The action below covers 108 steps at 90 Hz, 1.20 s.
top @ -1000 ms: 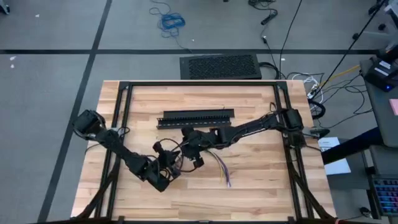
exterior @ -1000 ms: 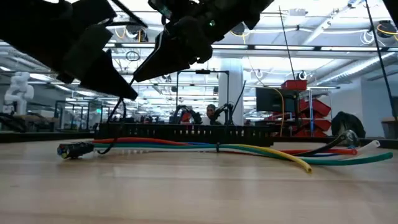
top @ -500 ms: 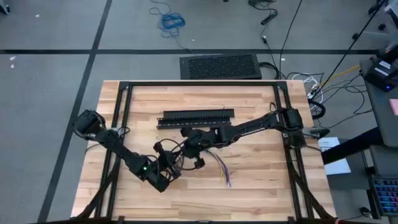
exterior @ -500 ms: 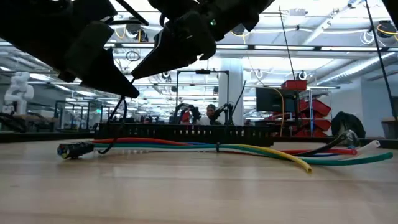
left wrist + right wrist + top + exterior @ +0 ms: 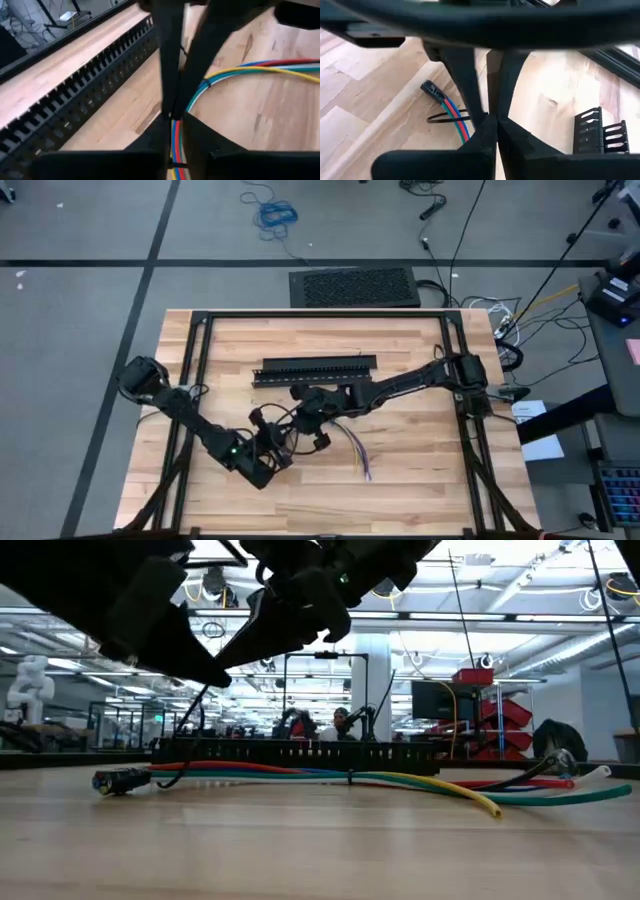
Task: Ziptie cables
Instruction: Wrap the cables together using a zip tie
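One loose bundle of thin multicoloured cables [image 5: 380,778] lies on the pale wooden surface [image 5: 420,470], just in front of one long black slotted plastic bar [image 5: 318,369]. Two end effectors, left [image 5: 281,448] and right [image 5: 303,412], hover above it, each with fingers together.

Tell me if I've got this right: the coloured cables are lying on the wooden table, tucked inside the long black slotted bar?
Not quite. The cables do lie on the wooden table, but outside the black slotted bar, on the bare wood beside it. The high view shows this.
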Each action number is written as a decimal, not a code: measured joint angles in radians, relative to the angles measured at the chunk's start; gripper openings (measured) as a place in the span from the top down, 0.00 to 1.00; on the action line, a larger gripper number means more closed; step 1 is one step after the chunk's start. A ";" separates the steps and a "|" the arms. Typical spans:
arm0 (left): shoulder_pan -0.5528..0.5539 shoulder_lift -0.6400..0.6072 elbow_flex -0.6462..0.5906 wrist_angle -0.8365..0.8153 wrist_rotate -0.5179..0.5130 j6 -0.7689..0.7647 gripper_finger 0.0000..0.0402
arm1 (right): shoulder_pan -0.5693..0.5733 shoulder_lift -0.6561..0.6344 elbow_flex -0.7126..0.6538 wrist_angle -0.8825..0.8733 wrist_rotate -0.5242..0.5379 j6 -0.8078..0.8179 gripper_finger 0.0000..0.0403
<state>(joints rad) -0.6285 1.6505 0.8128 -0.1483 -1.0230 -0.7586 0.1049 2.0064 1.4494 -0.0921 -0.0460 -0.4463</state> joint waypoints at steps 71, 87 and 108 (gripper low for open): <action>0.076 -0.127 0.027 -0.212 0.395 0.362 0.68 | 0.032 0.001 0.000 -0.052 -0.030 -0.329 1.00; 0.122 -0.127 -0.020 -0.116 0.537 0.406 0.68 | 0.046 0.001 0.000 -0.044 -0.020 -0.372 1.00; 0.137 -0.128 -0.029 -0.129 0.575 0.428 0.68 | 0.054 0.001 0.000 -0.052 0.000 -0.385 1.00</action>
<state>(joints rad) -0.4911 1.5227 0.7837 -0.2774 -0.4484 -0.3304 0.1588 2.0071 1.4490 -0.1444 -0.0460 -0.8314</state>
